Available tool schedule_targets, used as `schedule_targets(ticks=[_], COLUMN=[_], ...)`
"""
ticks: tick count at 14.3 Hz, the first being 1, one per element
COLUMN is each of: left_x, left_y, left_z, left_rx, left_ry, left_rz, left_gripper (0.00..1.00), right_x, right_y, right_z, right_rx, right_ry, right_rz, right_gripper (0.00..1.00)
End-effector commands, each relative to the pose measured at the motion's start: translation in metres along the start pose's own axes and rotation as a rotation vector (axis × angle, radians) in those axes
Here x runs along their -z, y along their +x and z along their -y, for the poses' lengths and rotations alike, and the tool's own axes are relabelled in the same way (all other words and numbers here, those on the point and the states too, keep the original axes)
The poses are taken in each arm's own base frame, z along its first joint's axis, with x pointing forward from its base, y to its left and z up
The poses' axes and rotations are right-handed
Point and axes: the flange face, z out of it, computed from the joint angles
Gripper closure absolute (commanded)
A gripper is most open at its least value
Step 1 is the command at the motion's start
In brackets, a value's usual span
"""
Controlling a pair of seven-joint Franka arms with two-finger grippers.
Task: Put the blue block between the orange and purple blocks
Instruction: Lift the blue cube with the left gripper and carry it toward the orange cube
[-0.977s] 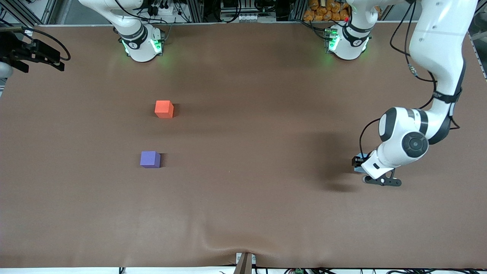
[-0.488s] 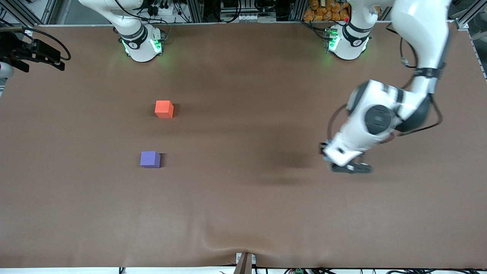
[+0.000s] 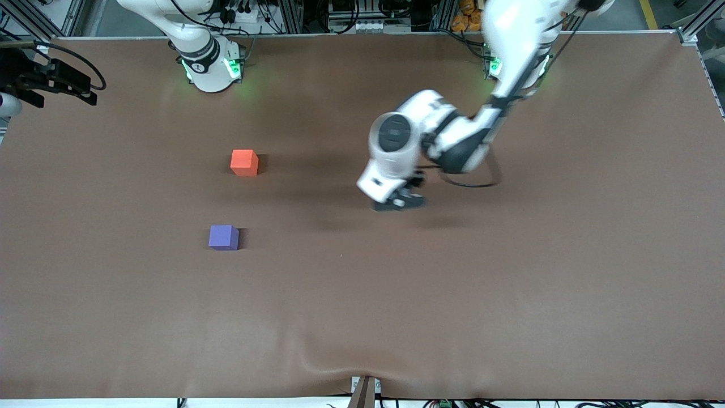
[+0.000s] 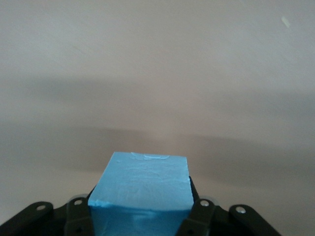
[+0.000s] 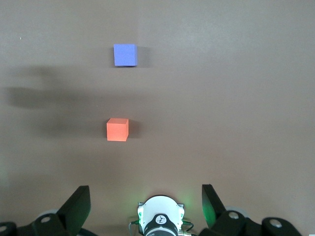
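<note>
Our left gripper (image 3: 396, 201), clamped on the blue block (image 4: 141, 189), swung from the left arm's end to mid-table in 1 s, approx. halfway to the orange block (image 3: 244, 162) and purple block (image 3: 223, 237). Right gripper (image 5: 145, 204) waits, spread apart.

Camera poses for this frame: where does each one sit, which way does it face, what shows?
Front: high across the table, facing both bases; shows the left end effector over the table, plus the orange block and purple block.
Left wrist: on the left arm, looking down at the table; its fingers clamp the blue block.
Right wrist: on the waiting right arm, high over the table; its open end effector frames its own base.
Shared: front and right wrist both show the orange and purple blocks.
</note>
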Motion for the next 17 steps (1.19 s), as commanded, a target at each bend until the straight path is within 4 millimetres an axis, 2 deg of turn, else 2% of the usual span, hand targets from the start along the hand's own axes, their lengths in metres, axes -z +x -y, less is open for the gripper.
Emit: schedule_targets(ticks=[1, 4, 6, 7, 8, 9, 10, 11, 13, 14, 16, 17], left_x=[-0.023, -0.059, -0.074, -0.076, -0.074, -0.069, -0.057, -0.038, 0.002, 0.027, 0.08, 0.103], left_y=[0.0, -0.021, -0.03, -0.029, -0.03, -0.03, -0.03, -0.03, -0.023, -0.015, 0.011, 0.031], left_z=[-0.042, -0.07, -0.079, -0.077, -0.078, -0.079, -0.079, -0.078, -0.067, -0.054, -0.014, 0.013], left_rx=[0.016, -0.032, -0.028, -0.011, -0.01, -0.012, -0.009, -0.007, 0.011, 0.028, 0.078, 0.099], left_ry=[-0.033, -0.066, -0.073, -0.068, -0.071, -0.076, -0.086, -0.098, -0.094, -0.076, -0.05, -0.041], left_rz=[-0.05, -0.098, -0.112, -0.114, -0.115, -0.122, -0.129, -0.141, -0.153, -0.163, -0.169, -0.161], left_gripper=[1.0, 1.0, 0.99, 0.77, 0.14, 0.0, 0.0, 0.0, 0.0, 0.0, 0.0, 0.0], right_x=[-0.001, -0.001, -0.022, -0.02, -0.021, -0.026, -0.047, -0.083, -0.087, -0.089, -0.102, -0.109], right_y=[-0.003, -0.001, 0.02, 0.02, 0.02, 0.026, 0.044, 0.07, 0.075, 0.076, 0.077, 0.078], right_z=[0.0, 0.003, 0.003, 0.002, 0.0, 0.0, 0.0, 0.001, 0.008, 0.024, 0.064, 0.082], right_rx=[-0.016, -0.005, -0.001, -0.011, -0.014, -0.005, 0.0, 0.003, 0.023, 0.042, 0.09, 0.044], right_ry=[-0.003, -0.004, -0.027, -0.044, -0.043, -0.044, -0.042, -0.036, -0.027, -0.029, 0.011, 0.045], right_rz=[0.004, -0.003, 0.041, 0.039, 0.041, 0.048, 0.086, 0.167, 0.176, 0.176, 0.197, 0.202], right_gripper=[0.0, 0.0, 0.0, 0.0, 0.0, 0.0, 0.0, 0.0, 0.0, 0.0, 0.0, 0.0])
